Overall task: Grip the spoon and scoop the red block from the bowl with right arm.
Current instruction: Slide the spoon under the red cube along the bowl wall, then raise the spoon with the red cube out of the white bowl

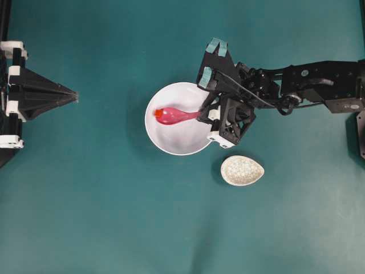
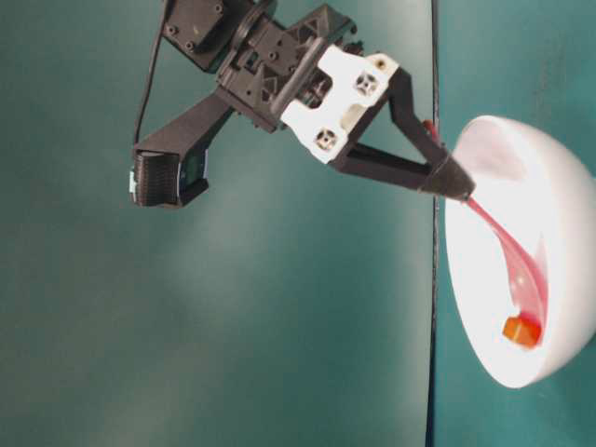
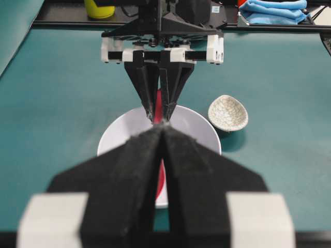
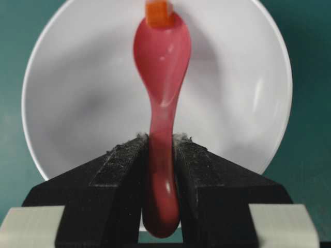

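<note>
Right gripper (image 4: 161, 150): its fingers (image 4: 121, 170) are clamping the handle of the pink spoon (image 4: 162, 98), one on each side.
Left gripper (image 1: 73, 97): its fingers are pressing together with nothing between them, sitting well apart from the bowl at the left edge of the surface (image 1: 102, 217).
Spoon: its long axis is running left-right in the overhead view, head pointing left, inside the white bowl (image 1: 171, 142).
Red block (image 4: 158, 13): it is touching the tip of the spoon head near the bowl's far wall.
Right wrist view only: it is showing the handle end sticking out behind the fingers.
Left wrist view only: it is showing the speckled egg-shaped dish (image 3: 228, 112) just beside the bowl, and a yellow object and blue cloth beyond.
</note>
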{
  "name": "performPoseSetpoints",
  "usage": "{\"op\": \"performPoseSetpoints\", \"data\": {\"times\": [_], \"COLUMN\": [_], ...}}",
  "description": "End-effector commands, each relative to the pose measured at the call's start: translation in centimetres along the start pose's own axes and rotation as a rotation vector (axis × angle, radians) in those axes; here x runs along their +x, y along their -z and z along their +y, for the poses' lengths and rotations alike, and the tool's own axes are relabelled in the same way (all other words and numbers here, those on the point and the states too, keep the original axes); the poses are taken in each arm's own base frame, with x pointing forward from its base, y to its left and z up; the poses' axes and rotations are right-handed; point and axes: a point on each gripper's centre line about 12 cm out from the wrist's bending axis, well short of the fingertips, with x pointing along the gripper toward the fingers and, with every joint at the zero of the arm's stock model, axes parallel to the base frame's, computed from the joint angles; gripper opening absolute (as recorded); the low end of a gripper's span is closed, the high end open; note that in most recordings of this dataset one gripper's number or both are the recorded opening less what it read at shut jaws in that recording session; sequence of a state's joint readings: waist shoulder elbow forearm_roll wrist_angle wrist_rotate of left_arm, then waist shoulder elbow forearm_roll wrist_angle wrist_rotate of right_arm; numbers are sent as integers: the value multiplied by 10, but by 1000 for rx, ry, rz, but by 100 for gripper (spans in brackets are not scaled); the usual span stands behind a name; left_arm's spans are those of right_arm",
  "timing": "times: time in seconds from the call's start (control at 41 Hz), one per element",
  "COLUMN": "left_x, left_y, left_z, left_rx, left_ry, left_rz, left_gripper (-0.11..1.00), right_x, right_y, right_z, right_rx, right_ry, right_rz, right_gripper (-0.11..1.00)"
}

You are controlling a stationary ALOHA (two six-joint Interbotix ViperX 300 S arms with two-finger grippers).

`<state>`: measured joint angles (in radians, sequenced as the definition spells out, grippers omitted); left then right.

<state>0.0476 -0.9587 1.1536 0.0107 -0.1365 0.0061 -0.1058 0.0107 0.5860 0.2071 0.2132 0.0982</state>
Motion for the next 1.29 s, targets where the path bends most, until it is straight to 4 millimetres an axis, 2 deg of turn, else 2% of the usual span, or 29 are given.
{"op": "performPoseSetpoints", "data": {"times": [0.0,0.341,0.805,1.024,1.268], "left_x": [2,2,2,2,2], "left_y": [-8,-7,-7,-7,-5], "left_z": [0,0,0,0,0], "left_rx": [1,1,0,0,-12], "left_ry": [-1,-1,-1,-1,-1], "left_rz": [-20,-17,-17,-14,2], "left_gripper": [0,0,0,0,0], "right_x": [-5,-6,-31,-38,-45], "right_y": [-11,-4,37,36,18], "right_z": [3,4,4,2,11], "right_rx": [-4,-8,-25,-20,-17], "right_ry": [-9,-11,-28,-34,-57], "right_rz": [-42,-28,-52,-112,-169], "right_gripper": [24,24,24,24,24]}}
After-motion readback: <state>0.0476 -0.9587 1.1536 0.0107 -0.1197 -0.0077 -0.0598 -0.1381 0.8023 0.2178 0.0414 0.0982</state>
